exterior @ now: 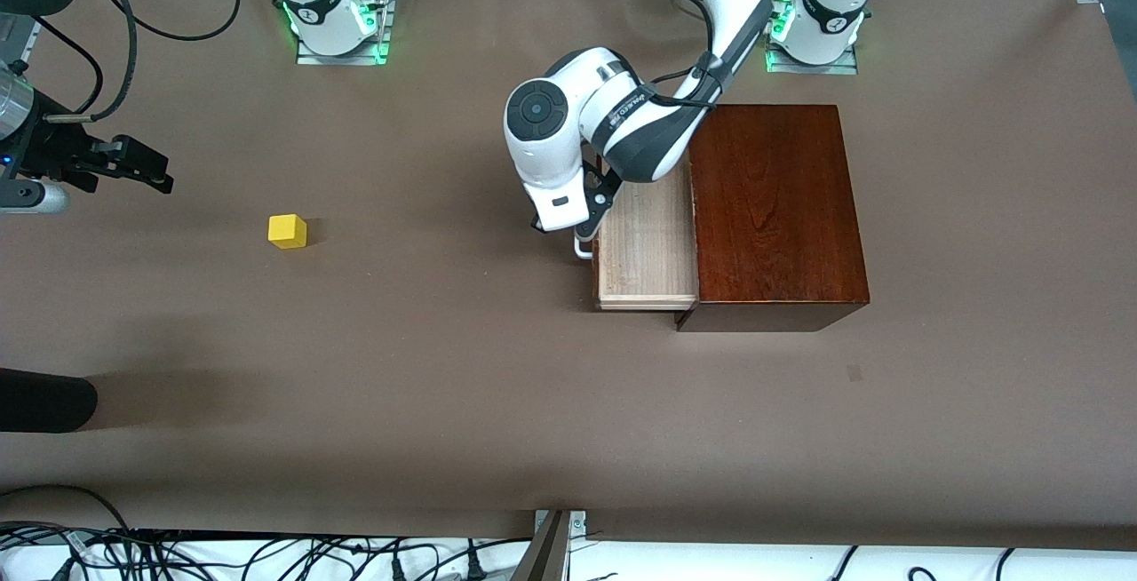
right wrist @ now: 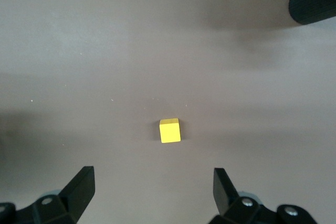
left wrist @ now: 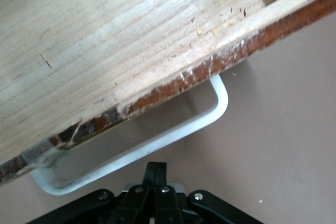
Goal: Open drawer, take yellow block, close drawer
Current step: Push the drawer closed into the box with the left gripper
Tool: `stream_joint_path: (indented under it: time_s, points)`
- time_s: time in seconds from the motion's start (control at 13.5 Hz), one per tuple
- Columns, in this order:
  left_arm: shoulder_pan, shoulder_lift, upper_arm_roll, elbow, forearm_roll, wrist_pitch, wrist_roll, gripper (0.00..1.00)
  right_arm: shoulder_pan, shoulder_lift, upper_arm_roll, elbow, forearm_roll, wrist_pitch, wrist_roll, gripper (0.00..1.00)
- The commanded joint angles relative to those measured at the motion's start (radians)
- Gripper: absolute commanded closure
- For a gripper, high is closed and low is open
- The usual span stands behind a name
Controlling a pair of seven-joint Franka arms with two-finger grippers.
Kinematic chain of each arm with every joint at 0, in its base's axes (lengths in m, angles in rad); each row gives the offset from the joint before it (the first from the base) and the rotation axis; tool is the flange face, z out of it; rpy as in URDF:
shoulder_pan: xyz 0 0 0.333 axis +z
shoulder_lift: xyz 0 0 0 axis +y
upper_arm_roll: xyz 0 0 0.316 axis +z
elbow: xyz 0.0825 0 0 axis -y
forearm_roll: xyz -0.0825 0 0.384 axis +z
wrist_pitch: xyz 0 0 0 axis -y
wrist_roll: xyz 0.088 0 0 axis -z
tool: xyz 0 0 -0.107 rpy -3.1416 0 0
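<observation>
The drawer [exterior: 647, 248] stands partly pulled out of the dark-brown box [exterior: 775, 208], toward the right arm's end of the table; what shows of its pale tray [left wrist: 121, 40] is bare. My left gripper [exterior: 579, 230] [left wrist: 156, 167] is shut with nothing between its fingers, and its tips lie right against the outside of the white handle [exterior: 582, 250] [left wrist: 173, 135]. The yellow block [exterior: 287, 231] [right wrist: 169, 130] sits on the brown table, well away from the drawer. My right gripper [exterior: 142, 168] [right wrist: 152, 174] hangs open high above the table, well away from the block, and touches nothing.
A black rounded object [exterior: 44, 399] [right wrist: 315, 1] reaches onto the table at the right arm's end, nearer to the front camera than the block. Cables [exterior: 266, 554] run along the table's near edge. The arm bases stand along the edge farthest from the camera.
</observation>
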Motion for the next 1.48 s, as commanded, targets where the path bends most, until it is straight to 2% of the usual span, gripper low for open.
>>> stream_joint_path:
  time_s: [0.0,0.3,0.81,1.4]
  points:
    - [-0.024,0.045,0.02,0.058,-0.015,-0.012,-0.036,1.0,-0.01,-0.009,0.01,-0.006,-0.019,-0.028,0.014,0.0]
    - [-0.035,0.049,0.04,0.057,0.002,-0.014,-0.035,1.0,-0.016,-0.012,-0.018,0.017,-0.013,-0.028,0.006,0.0]
    - [-0.021,0.023,0.046,0.04,0.097,-0.071,0.066,1.0,-0.014,-0.003,-0.016,0.018,-0.013,-0.028,0.006,0.0]
    - [0.019,-0.075,0.046,-0.11,0.119,-0.109,0.172,1.0,-0.014,-0.005,-0.016,0.018,-0.013,-0.028,0.012,0.0]
